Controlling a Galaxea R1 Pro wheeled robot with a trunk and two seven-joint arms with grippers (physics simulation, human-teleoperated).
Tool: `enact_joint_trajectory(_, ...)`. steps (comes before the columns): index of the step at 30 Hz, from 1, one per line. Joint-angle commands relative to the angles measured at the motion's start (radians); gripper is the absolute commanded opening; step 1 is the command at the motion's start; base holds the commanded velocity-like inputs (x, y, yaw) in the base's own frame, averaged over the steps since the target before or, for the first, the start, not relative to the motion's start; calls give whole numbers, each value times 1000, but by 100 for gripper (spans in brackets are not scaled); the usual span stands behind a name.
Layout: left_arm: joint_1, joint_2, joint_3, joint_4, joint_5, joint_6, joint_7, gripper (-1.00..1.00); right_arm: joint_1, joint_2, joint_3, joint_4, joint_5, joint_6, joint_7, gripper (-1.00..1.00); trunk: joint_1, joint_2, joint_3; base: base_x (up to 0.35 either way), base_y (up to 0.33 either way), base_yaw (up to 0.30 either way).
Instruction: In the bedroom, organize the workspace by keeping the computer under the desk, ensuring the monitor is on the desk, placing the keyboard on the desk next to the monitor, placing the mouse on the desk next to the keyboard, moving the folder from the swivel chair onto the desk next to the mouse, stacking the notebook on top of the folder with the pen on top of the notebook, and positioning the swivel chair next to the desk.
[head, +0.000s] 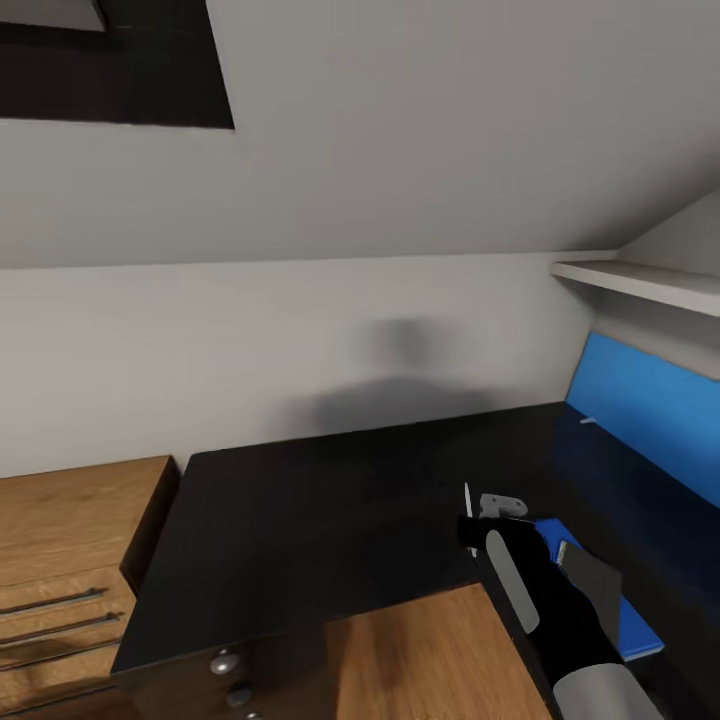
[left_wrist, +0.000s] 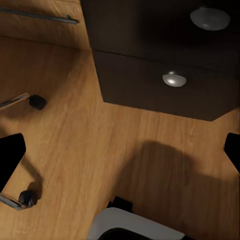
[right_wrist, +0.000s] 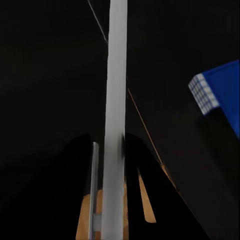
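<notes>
Pen (right_wrist: 116, 100) sits clamped between the right gripper (head: 478, 528) fingers, thin pale silver-white stick. Long axis runs across the fingers and pokes out on both sides of them, pointing away from the robot over the desk (head: 330, 510); in the head view its ends show above and below the gripper. Folder (head: 628, 620), flat bright blue, lies on the black desktop just right of and nearer the robot than the gripper, mostly hidden by the right arm. Notebook can't be made out clearly; the right wrist view shows a checkered white edge at the folder's corner, maybe its binding. So the drop spot is to the gripper's right and slightly back, right arm is the one on it. Left gripper (left_wrist: 120, 150) hangs low over the wooden floor by the drawer knobs (left_wrist: 174, 79), fingers spread wide, holding nothing.
</notes>
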Motion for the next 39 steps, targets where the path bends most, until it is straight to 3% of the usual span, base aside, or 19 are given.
enact_joint_trajectory(1, 0, 0, 4, 0, -6, -2, 3, 100, -1, 0, 1, 0, -10, 2, -8, -100, -4, 6, 2, 0, 0, -258)
enact_joint_trajectory(29, 0, 0, 4, 0, -6, -2, 4, 100, -1, -6, 0, 3, -9, 2, -9, -100, -111, 202, 97, 0, 0, -247)
enact_joint_trajectory(39, 0, 0, 4, 0, -6, -2, 6, 100, -1, -7, -3, 32, -9, -3, -8, -100, -111, 202, 97, 0, 0, -78)
